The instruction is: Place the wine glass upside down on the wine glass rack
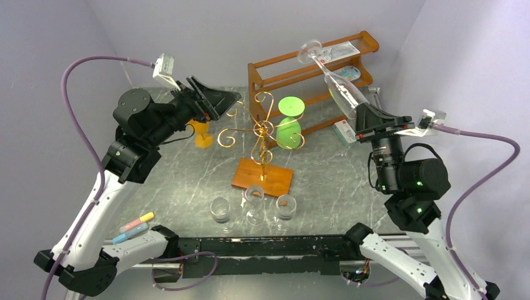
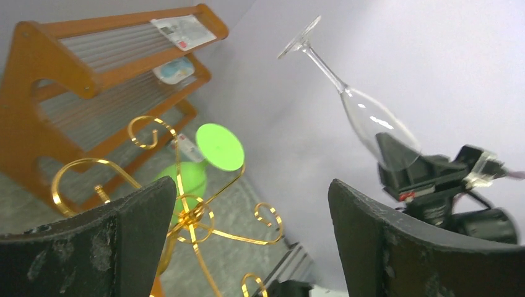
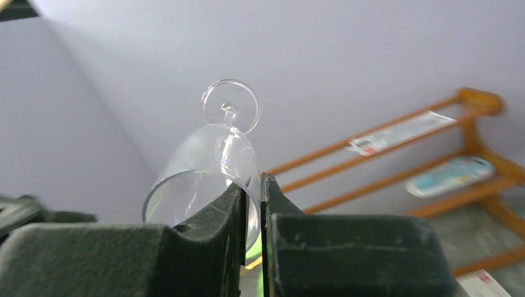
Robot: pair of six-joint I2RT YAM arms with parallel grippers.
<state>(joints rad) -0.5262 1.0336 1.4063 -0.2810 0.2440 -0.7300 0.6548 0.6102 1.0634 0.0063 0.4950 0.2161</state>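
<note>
Over the back right of the bench (image 1: 187, 181), the right pincer (image 1: 362, 117) is closed narrow on the clear wine glass (image 1: 337, 84). It pinches the rim of the bowl between its two fingers (image 3: 210, 216). The glass hangs in the air with its foot uppermost, leaning up and away toward the back left. From above, its foot lies across the top tier of the brown wooden shelf (image 1: 275, 65). It touches nothing but the pincer and sits to the right of the wine glass rack (image 1: 262, 131), well apart from it.

The rack's gold scrolls rise from an orange-brown base (image 1: 262, 178) near the middle of the bench. A green glass (image 1: 289, 122) hangs on its right side, foot up. The left pincer (image 1: 228, 100) is held high just left of the scrolls, spread wide and holding nothing. An orange glass (image 1: 203, 136) stands on the bench below it. Three clear glasses (image 1: 254, 203) stand in a row near the front edge, and coloured markers (image 1: 134, 226) lie at the front left.
</note>
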